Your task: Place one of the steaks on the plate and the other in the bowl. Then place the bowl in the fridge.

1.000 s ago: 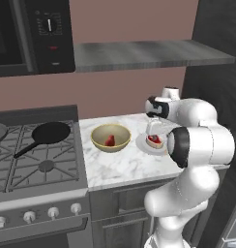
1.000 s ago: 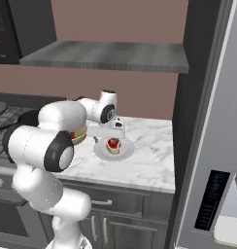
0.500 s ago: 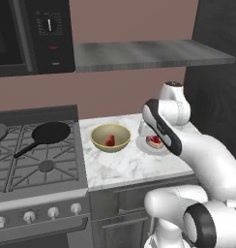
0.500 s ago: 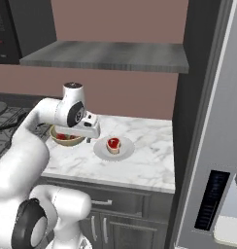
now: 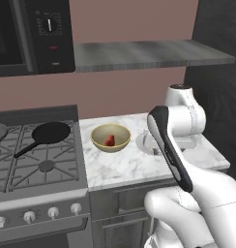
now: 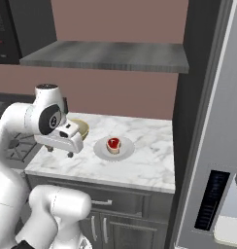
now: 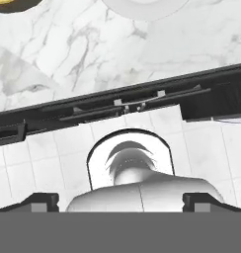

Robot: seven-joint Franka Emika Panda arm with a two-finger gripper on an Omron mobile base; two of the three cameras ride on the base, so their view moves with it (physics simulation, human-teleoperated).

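One steak (image 5: 110,140) lies in the tan bowl (image 5: 110,138) on the marble counter. The other steak (image 6: 113,144) rests on the light-grey plate (image 6: 114,147), to the right of the bowl (image 6: 82,128). My gripper (image 6: 60,151) hangs open and empty over the counter's front part, in front of the plate and to the right of the bowl. In the hand view its fingertips (image 7: 41,200) stand wide apart and look down past the counter edge, with the plate (image 7: 144,7) at the top. The grey fridge (image 6: 212,146) stands to the right, doors shut.
A stove with a black frying pan (image 5: 51,131) sits left of the counter. A microwave (image 5: 33,34) and a grey shelf (image 5: 149,51) hang above. My own arm link (image 5: 170,150) covers part of the plate in the left base view.
The arm has swung away from above the plate, toward the left and the counter's front edge. The gripper has stayed open and empty. Steaks, plate and bowl have not moved.
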